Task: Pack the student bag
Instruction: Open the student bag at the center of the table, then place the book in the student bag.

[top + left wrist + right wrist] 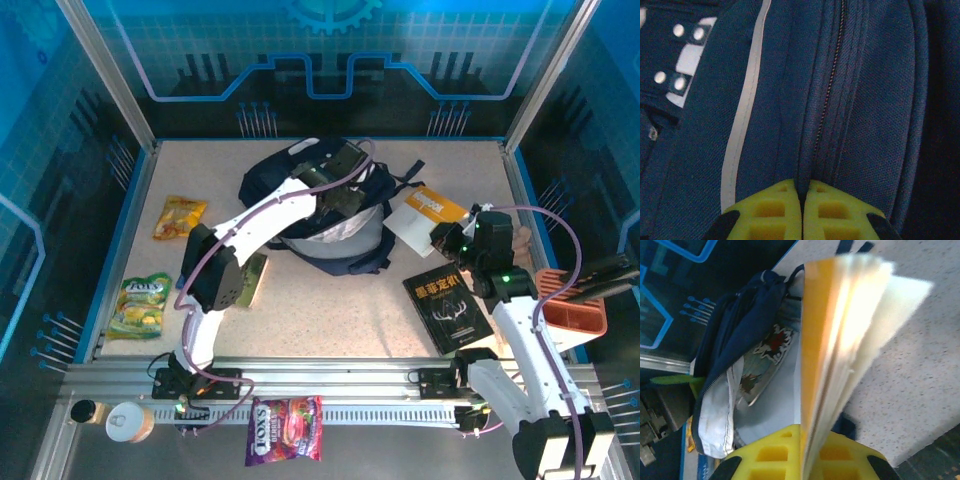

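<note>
Pinching a fold of navy cloth just beside the zip (827,100), the left pincer (801,194) has its yellow fingers pressed together on the student bag (345,238), which lies at the middle back of the table (340,325) with that arm reaching over it from the left. The right pincer (802,442) is clamped on the lower edge of a yellow-covered book (840,330), whose pages fan slightly and whose length runs straight out from the fingers. From the right wrist the bag's mouth gapes just beyond and to the left of the book, pale lining showing and something printed already lying inside. That is the relation that matters: the opening sits to the robot's left of the held book, close by but not touching, and the right arm is the one carrying the load while the left appears to be holding the top panel up. I judge the next move calls for swinging the book leftward and edge-first into the gap. A black book (450,308) lies flat near the right arm's base, not yet packed.
</note>
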